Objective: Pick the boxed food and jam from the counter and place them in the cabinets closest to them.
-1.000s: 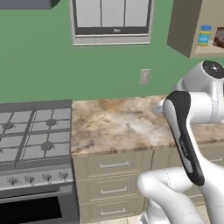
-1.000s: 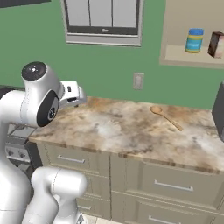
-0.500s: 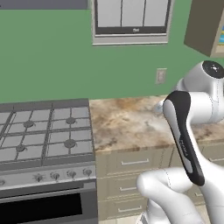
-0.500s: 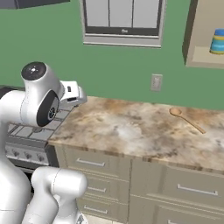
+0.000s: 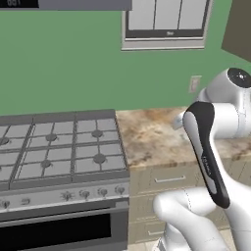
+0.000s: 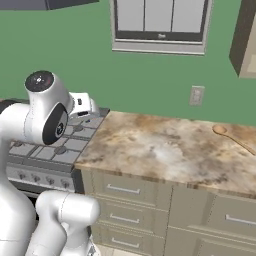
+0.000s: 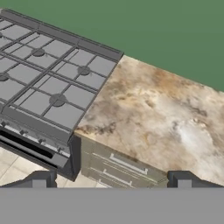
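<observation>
- I have no sight of the boxed food or the jam right now. Before me lies a bare stretch of the surface (image 6: 165, 150) beside the gas stove (image 5: 54, 147), and a wooden spoon (image 6: 234, 137) rests near its far right edge.
- My guess at handling: the boxed food is a light carton that could crush, so I would pinch its two broad flat faces gently at mid-height.
- The jam is a small glass jar, likely smooth and breakable. I would close on its round body below the lid, squarely, so it cannot twist out.
- The tool (image 7: 111, 181) is spread wide with nothing between its tips, looking down at the stove's corner and the surface's front edge.
- The arm is folded up close to the base, elbow bent, hand held high above the stove's right edge and well clear of everything.
- A corner of one of the cabinets (image 6: 244, 40) shows at upper right.
</observation>
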